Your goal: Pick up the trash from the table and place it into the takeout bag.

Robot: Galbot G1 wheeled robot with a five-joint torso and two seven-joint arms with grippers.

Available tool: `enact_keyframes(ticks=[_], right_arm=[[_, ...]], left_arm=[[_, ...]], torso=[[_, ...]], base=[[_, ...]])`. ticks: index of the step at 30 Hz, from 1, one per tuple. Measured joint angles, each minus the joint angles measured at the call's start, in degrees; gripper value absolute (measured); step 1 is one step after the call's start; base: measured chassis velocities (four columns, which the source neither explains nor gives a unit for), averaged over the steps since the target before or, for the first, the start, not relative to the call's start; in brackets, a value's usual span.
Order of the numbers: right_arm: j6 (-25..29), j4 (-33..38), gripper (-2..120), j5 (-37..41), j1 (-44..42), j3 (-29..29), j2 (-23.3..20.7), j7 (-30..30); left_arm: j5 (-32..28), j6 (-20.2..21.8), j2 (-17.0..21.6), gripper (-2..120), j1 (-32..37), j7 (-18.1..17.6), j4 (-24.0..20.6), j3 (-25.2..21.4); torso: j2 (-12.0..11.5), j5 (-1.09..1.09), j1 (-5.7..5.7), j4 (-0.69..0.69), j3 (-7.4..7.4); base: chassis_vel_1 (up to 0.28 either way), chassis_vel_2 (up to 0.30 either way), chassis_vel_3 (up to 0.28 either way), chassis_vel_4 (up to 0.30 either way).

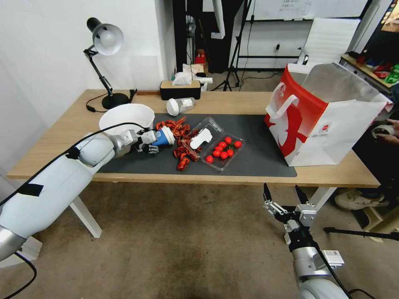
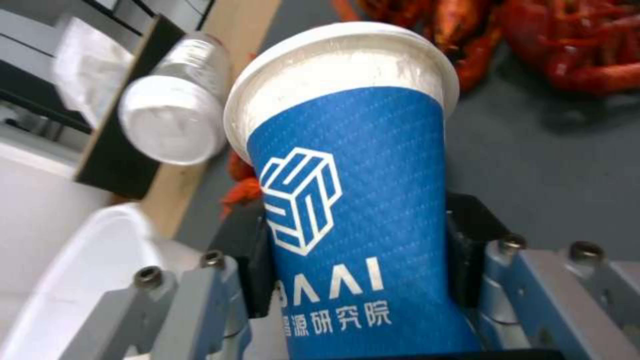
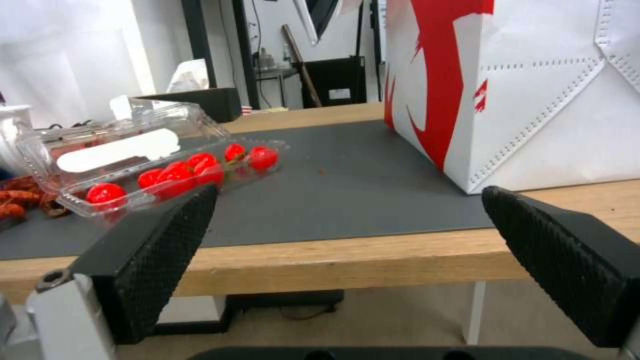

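My left gripper (image 1: 154, 140) is shut on the blue-and-white paper cup (image 1: 165, 136), which points mouth-first to the right just above the dark mat at the table's (image 1: 62, 137) left. Up close, the black pads (image 2: 467, 250) press both sides of the cup (image 2: 347, 190). More trash lies nearby: red crayfish shells (image 1: 179, 143), a clear white-lidded jar (image 1: 180, 106) on its side, and a big white bowl (image 1: 126, 117) behind my wrist. The takeout bag (image 1: 320, 112) stands open at the table's right end. My right gripper (image 1: 285, 194) hangs open in front of the front edge, empty.
A clear clamshell box of cherry tomatoes (image 1: 219, 149) sits mid-mat between the shells and the bag. A desk lamp (image 1: 106, 41) and a tissue box (image 1: 180, 88) stand along the back edge. The mat between the box and the bag (image 3: 520, 90) is bare.
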Motion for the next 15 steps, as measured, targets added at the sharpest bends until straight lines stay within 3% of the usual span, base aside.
enact_keyframes(ticks=[3, 10, 15], right_arm=[[-0.1, 0.0, 100, -0.1, 0.1, -0.1, 0.0, 0.0], [-0.4, 0.1, 100, -0.1, 0.0, -0.1, 0.0, 0.0], [-0.5, 0.3, 100, -0.1, 0.0, 0.0, 0.0, 0.0]], left_arm=[[-0.3, -0.1, 0.2, 39, 0.1, -0.5, -1.0, -1.0], [-3.1, 0.2, 0.8, 38, -0.2, -1.2, -4.4, -4.1], [-8.4, 2.7, 1.1, 38, -1.6, -2.8, -7.1, -5.2]], torso=[[0.0, -0.01, 0.00, 0.01, 0.00], [0.0, 0.00, 0.00, 0.00, 0.00], [0.0, 0.00, 0.00, 0.02, 0.00]], base=[[0.000, 0.000, 0.000, 0.000], [0.000, 0.000, 0.000, 0.000], [0.000, 0.000, 0.000, 0.000]])
